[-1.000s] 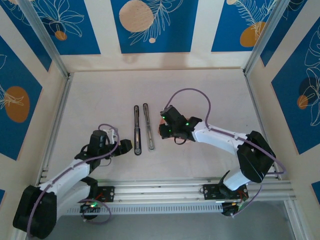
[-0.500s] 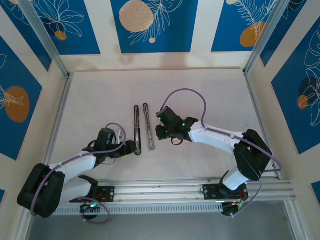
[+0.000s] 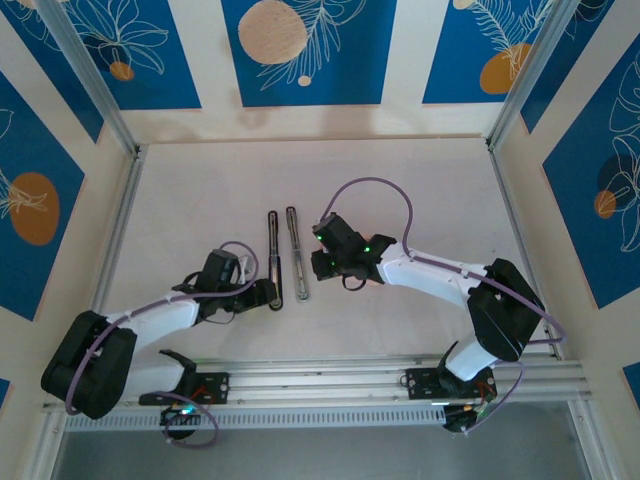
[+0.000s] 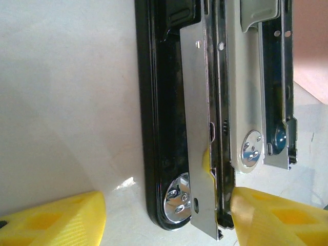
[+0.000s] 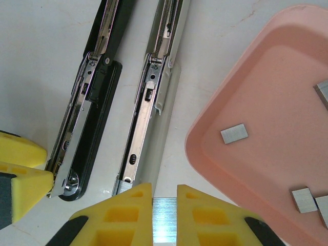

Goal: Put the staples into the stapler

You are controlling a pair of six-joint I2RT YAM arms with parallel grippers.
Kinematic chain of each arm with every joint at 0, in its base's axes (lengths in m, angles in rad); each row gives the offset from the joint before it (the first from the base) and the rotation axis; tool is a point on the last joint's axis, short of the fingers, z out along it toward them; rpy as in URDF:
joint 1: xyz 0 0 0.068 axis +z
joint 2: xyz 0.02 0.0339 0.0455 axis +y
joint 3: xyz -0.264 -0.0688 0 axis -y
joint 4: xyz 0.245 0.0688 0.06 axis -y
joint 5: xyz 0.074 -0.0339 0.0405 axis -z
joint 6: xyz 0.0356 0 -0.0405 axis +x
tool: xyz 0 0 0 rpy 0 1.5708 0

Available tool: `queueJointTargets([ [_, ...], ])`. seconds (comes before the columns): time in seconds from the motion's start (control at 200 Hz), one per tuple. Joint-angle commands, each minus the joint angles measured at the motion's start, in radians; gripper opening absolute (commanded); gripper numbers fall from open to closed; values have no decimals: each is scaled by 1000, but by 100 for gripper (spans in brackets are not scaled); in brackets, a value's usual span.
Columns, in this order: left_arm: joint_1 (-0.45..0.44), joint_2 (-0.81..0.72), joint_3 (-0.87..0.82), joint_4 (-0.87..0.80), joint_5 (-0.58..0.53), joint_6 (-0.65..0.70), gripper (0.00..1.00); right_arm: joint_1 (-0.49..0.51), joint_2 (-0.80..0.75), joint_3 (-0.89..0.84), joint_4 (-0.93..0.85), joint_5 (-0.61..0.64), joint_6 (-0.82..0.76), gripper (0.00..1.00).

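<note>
Two staplers lie folded open as long parallel bars in the middle of the table. In the left wrist view the black bar (image 4: pixel 159 102) and white bar (image 4: pixel 241 102) run up the frame. My left gripper (image 4: pixel 169 220) is open, its yellow fingers (image 4: pixel 56 218) standing either side of the black bar's near end. The right finger is close against the metal channel. My right gripper (image 5: pixel 164 192) is shut on a grey strip of staples (image 5: pixel 164 220), just short of the near end of the white bar (image 5: pixel 154 107). More staples (image 5: pixel 234 134) lie in the pink tray.
The shallow pink tray (image 5: pixel 266 82) sits right of the staplers, close under my right gripper (image 3: pixel 318 262). My left gripper (image 3: pixel 268 293) is a short way left of it. Metal rails border the table at left, right and front.
My left gripper has slid right to the near end of the black stapler and narrowed slightly. My right gripper shifted a little left with the staples, then held still.
</note>
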Motion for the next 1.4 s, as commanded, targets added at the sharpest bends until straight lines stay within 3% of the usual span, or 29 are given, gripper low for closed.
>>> queueJointTargets([
  [0.0, -78, 71, 1, 197, 108, 24, 65, 10, -8, 4, -15, 3, -9, 14],
  [0.465, -78, -166, 32, -41, -48, 73, 54, 10, -9, 7, -21, 8, -19, 14],
  [0.86, -78, -16, 38, 55, 5, 52, 55, 10, -8, 3, -22, 4, -18, 14],
  [1.396, -79, 64, 34, 163, 66, 43, 56, 14, -13, 0, -18, 3, -16, 14],
])
